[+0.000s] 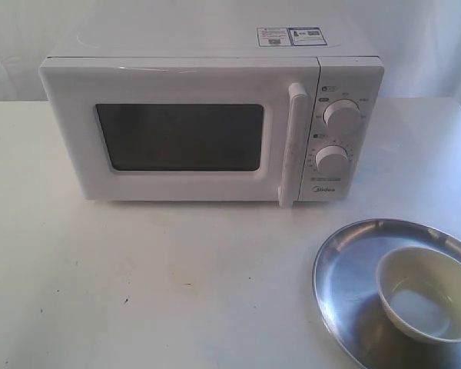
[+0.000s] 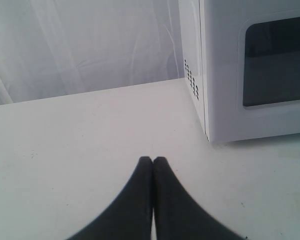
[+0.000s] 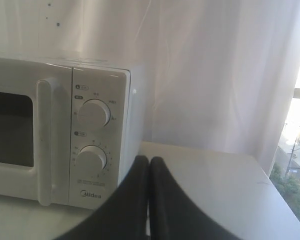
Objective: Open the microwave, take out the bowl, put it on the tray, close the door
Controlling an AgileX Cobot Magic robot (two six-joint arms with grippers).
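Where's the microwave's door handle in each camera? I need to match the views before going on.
Exterior view: the door handle stands upright right of centre, between the dark window and the knobs.
Left wrist view: not in it; only the door's window end shows.
Right wrist view: the door handle stands between window and knobs.
Shared landmark: the dark window, seen in all three.

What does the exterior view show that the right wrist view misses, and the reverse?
Only exterior: the bowl sitting in the tray, and stickers atop the microwave. Only right wrist: the right end effector, fingertips together, and a room window. Both: the shut door, its handle and two knobs.
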